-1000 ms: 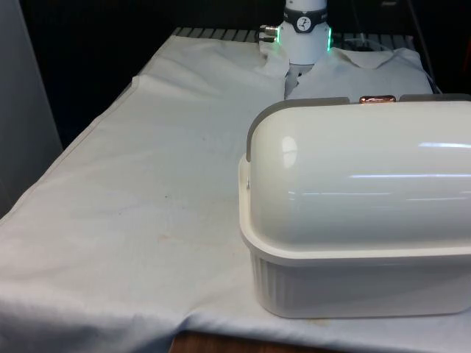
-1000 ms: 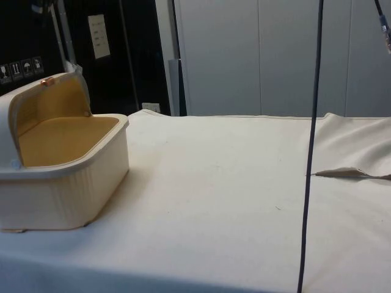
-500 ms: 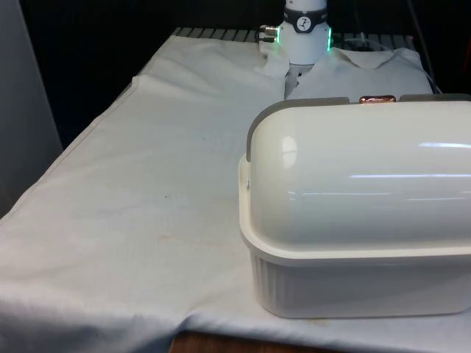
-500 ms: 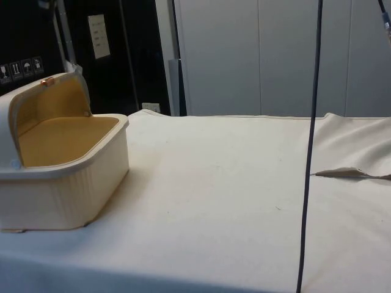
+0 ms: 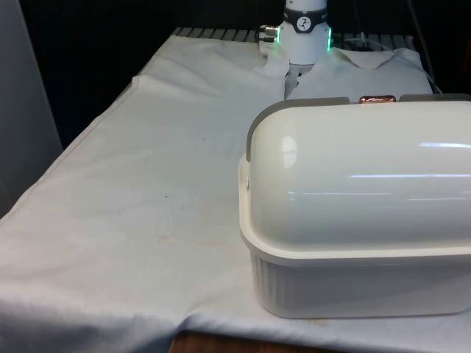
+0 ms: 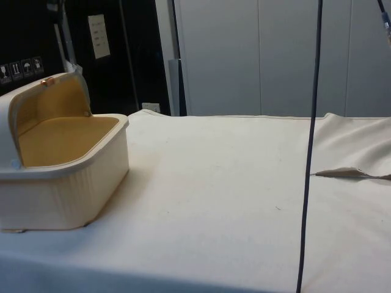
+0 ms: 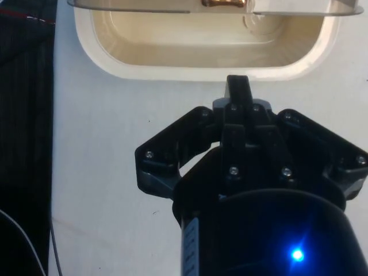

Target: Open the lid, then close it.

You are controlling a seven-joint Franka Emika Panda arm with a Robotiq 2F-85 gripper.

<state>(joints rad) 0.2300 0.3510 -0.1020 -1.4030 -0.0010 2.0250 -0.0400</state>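
Even, fairly bright overhead light falls on the white cloth, while the background stays dark. Long streaks of glare cross the domed lid of the bread box. A soft shadow lies beside the box in the side view

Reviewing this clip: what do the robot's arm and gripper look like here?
In the front view, the white arm base is cylindrical, with a black band on top and green lights on both sides. In the wrist view, the black two-finger gripper has an angular, winged body fastened with small silver screws.
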